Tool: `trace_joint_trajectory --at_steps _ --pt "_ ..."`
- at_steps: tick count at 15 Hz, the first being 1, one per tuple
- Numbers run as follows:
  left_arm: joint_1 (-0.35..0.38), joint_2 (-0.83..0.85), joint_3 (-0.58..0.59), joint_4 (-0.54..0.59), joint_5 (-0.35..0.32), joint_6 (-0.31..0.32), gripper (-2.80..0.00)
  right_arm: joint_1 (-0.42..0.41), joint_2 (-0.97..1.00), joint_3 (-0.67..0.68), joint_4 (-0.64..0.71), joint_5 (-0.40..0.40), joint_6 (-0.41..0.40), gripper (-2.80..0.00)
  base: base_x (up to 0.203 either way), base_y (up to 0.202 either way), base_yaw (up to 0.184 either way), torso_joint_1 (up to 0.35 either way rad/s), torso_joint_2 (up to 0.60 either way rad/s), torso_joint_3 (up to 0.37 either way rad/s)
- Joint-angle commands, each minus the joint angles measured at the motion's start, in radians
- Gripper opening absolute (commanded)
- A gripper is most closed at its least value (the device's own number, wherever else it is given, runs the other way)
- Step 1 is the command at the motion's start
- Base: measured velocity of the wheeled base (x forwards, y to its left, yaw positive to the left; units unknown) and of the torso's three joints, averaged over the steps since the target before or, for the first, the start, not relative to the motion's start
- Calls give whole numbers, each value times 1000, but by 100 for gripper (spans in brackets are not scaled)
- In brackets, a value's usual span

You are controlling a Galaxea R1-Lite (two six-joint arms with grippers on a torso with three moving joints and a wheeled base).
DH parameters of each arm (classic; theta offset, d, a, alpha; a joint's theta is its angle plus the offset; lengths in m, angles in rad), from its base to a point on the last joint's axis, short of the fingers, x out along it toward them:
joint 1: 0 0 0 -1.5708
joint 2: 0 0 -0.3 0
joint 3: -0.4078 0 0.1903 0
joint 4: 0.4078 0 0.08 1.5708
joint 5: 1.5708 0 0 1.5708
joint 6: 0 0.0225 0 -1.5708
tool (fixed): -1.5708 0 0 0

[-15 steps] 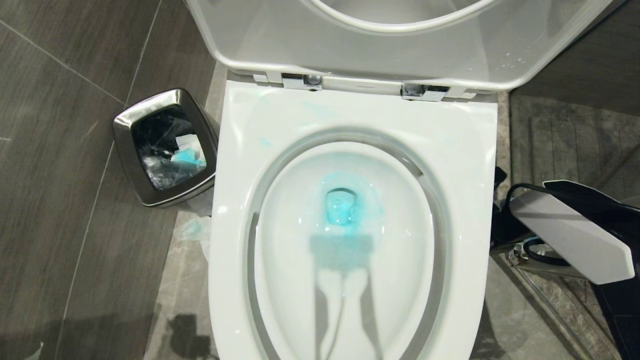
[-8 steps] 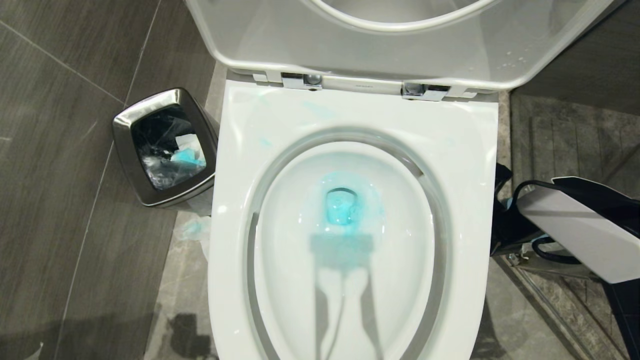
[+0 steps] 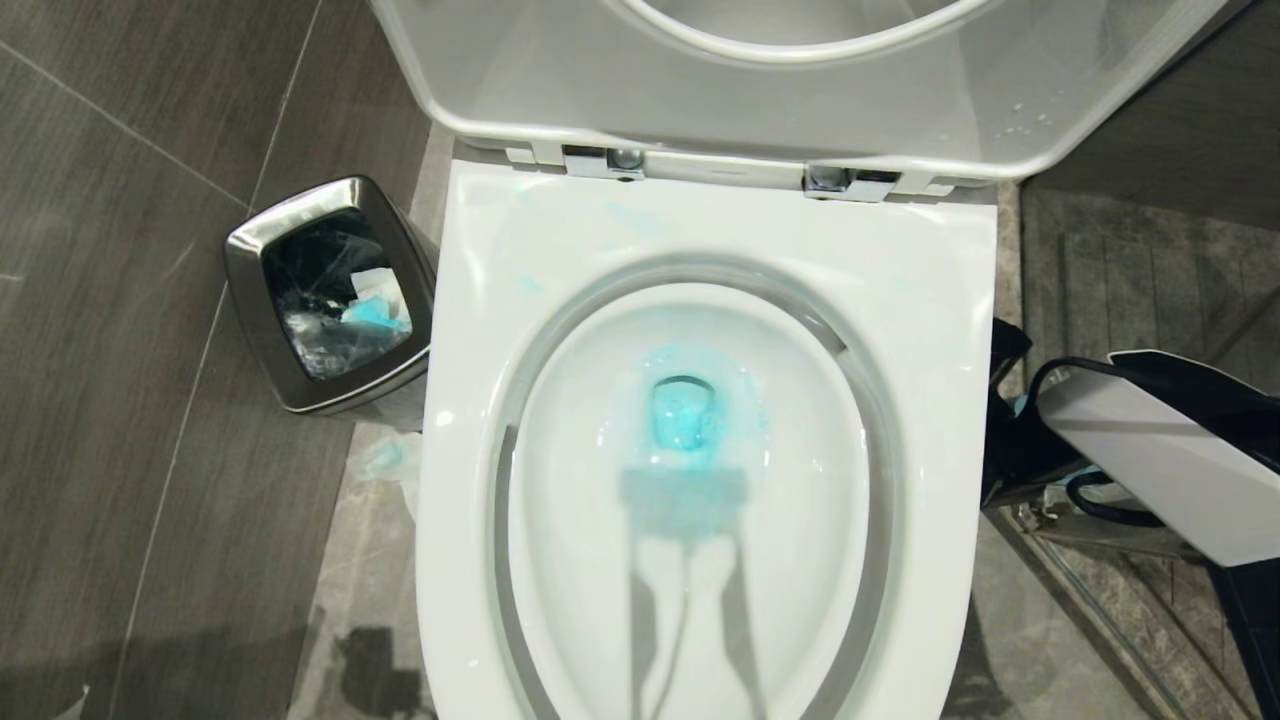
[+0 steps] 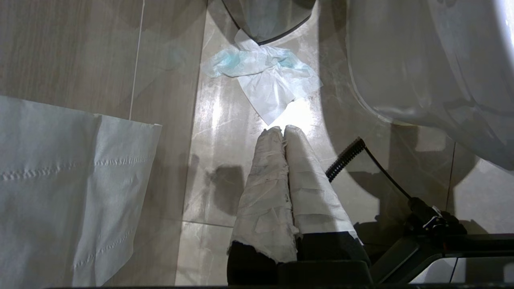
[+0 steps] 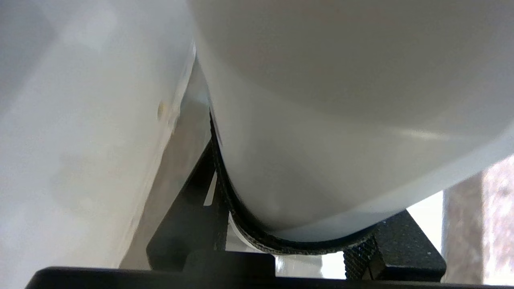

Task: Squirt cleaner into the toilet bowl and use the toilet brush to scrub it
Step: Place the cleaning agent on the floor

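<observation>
Toilet bowl (image 3: 700, 560): seat and lid up, blue cleaner (image 3: 686, 418) already pooled at the drain w/ pale smears on the back rim, so squirt step looks done; scrubbing left, brush not in view. Right gripper (image 5: 289, 224), low beside the bowl's right edge, clasps a smooth white rounded body, prob. the cleaner bottle, though the close view won't confirm; left gripper (image 4: 283, 130) clenched on nothing, over floor w/ a stained tissue (image 4: 263, 80). Room: steel bin (image 3: 330, 295) tight against the bowl's left edge, right side crowded by the arm, bowl opening itself unobstructed.
</observation>
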Motion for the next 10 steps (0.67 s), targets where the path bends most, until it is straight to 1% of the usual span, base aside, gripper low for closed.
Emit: trace_joint_trajectory --at_steps 1,5,6,10 --pt "0 0 2 0 0 0 -280 0 8 -8 -27 -1 -1 -280 0 0 0 0 0 0" --pt "0 0 2 0 0 0 -280 0 8 -4 -33 0 2 -280 0 0 0 0 0 0" --pt "0 0 2 0 0 0 -280 0 8 -4 -33 2 2 0 0 0 0 0 0 0" --pt "0 0 2 0 0 0 -280 -1 13 -5 -34 5 2 0 0 0 0 0 0 0"
